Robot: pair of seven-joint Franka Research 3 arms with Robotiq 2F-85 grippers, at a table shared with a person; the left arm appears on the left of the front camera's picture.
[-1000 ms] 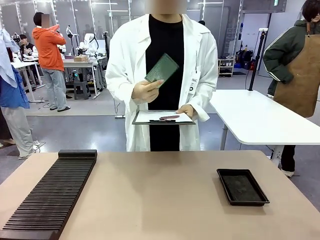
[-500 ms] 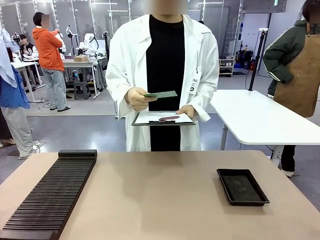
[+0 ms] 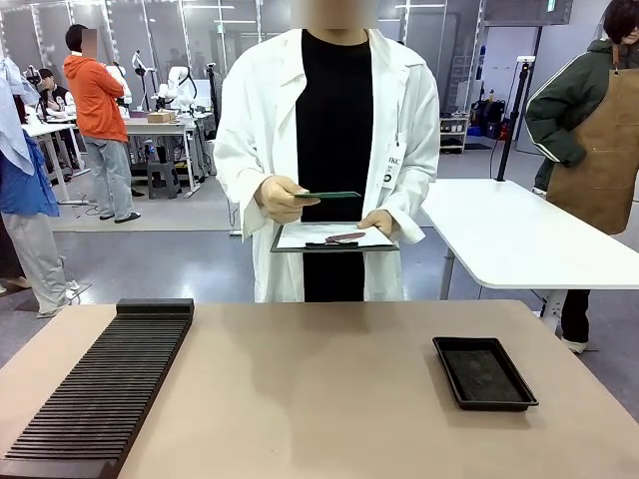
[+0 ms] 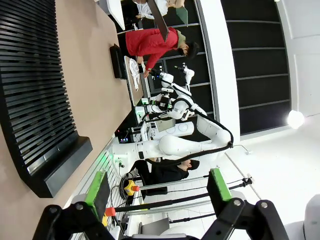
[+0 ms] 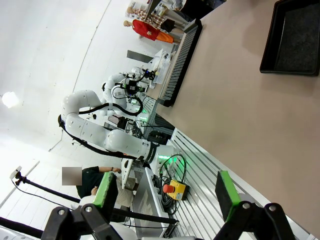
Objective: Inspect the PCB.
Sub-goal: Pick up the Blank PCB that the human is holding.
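Front view: the circuit board (image 3: 327, 195) is off the table (image 3: 319, 389), past its far edge. The person standing there holds it flat and level in one hand (image 3: 283, 198), so I see it only as a thin green sliver, edge-on. Just under it, also beyond the table's far edge, the person's other hand (image 3: 379, 222) holds up a clipboard (image 3: 300, 237) with a white sheet, and a pen (image 3: 344, 237) lies loose on the sheet.

On the table, a shallow black tray (image 3: 451, 384) sits on the right part and a long black slotted rack (image 3: 100, 389) runs along the left part. No board lies on the table top.

My left gripper (image 4: 157, 187) has its green pads spread wide with nothing between them. From the table's near side its camera looks along the rack (image 4: 35, 90) towards the tray (image 4: 117, 62). My right gripper (image 5: 166, 190) is likewise spread and empty. It looks across the bare table top to the tray (image 5: 292, 37) and the rack (image 5: 182, 55).

I judge the inspection to be under way and in the person's hands, not mine. The board is picked up and held for looking, but the pen is not in use and the board has not been set on the table. The verdict, the note and the putting down are left.
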